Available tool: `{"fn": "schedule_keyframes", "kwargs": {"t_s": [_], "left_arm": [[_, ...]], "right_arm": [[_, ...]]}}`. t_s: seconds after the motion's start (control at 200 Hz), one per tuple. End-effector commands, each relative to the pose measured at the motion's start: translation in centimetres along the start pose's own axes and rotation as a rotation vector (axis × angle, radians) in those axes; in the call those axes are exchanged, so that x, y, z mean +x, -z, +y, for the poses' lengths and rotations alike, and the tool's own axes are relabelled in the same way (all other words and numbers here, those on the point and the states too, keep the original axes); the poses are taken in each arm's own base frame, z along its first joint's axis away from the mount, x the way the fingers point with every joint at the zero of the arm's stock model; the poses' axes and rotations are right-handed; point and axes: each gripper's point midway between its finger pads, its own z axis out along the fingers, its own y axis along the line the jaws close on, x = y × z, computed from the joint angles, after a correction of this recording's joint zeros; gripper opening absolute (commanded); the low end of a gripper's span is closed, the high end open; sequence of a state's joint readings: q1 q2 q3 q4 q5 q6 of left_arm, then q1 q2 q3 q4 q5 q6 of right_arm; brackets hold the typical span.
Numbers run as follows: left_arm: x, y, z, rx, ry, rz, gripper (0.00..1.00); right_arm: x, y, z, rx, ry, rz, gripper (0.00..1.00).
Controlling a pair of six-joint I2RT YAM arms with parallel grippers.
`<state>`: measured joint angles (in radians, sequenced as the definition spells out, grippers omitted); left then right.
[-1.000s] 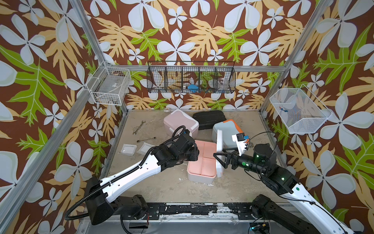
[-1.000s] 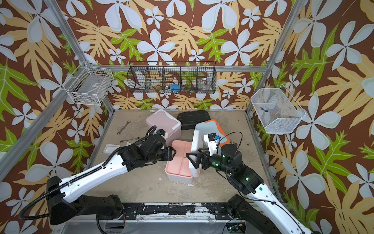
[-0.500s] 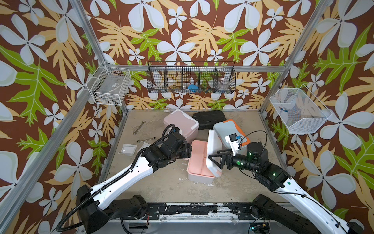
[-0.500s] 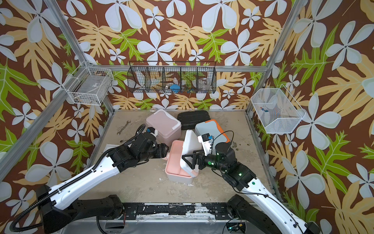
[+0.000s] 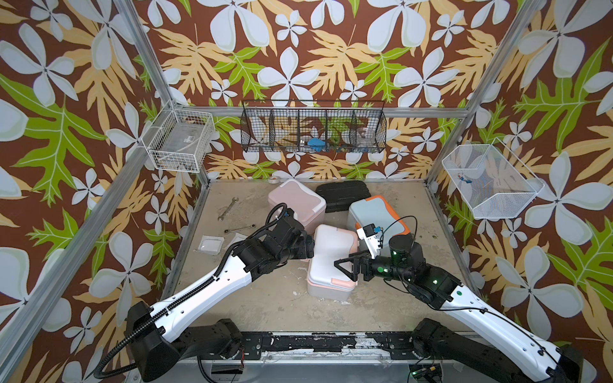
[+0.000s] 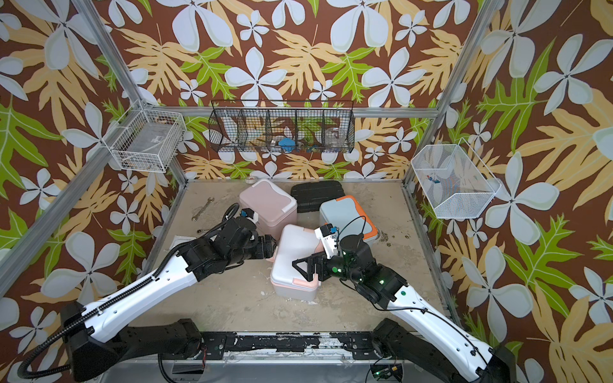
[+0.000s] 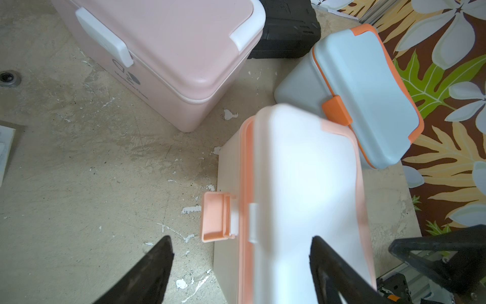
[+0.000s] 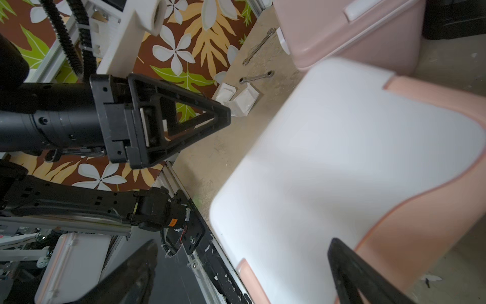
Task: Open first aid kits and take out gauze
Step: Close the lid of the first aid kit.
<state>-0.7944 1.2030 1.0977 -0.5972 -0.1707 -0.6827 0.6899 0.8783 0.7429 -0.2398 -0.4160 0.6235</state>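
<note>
Left hand [image 7: 240, 247] and right hand [image 5: 345, 270], both spread apart and empty, flank the white-and-peach kit [image 5: 331, 258]. Its rigid, slick lid [image 7: 302, 171] probably lifts best beside the latch [image 7: 215, 218].

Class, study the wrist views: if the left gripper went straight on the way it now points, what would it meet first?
The left gripper would most likely meet the white-and-peach kit first, at its flipped-out peach latch, which sits just ahead of the open jaws. Depth is uncertain.

white-peach kit [image 6: 288, 262] lid down | left gripper [image 6: 270, 247] at its left edge | right gripper [image 6: 304, 269] over its lid | pink kit [image 6: 267, 207] just behind it | blue-orange kit [image 6: 345, 214] behind-right
</note>
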Motion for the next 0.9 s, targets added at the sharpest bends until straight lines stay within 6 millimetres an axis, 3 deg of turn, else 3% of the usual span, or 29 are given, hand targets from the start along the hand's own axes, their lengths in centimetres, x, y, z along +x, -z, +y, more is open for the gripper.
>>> {"fn": "schedule_keyframes", "kwargs": {"t_s": [0.0,0.185,0.425,0.761,0.896], "left_arm": [[0.0,0.0,0.5,-0.024,0.004,-0.006,0.85],[1.3,-0.9,0.5,-0.018,-0.008,0.052,0.89],[5.0,-1.7,0.4,0.043,-0.003,0.193,0.94],[9.7,-2.5,1.4,0.111,0.066,0.301,0.93],[11.2,-3.0,0.4,0.172,0.092,0.335,0.92]], "right_arm": [[-0.7,0.5,-0.6,0.058,0.031,-0.026,1.00],[-1.1,1.4,-2.2,0.172,0.039,-0.048,1.00],[-0.5,2.1,-5.6,0.346,0.017,-0.053,0.99],[2.0,0.3,-8.0,0.401,-0.011,0.041,0.95],[2.3,-0.2,-8.3,0.404,-0.008,0.063,0.94]]}}
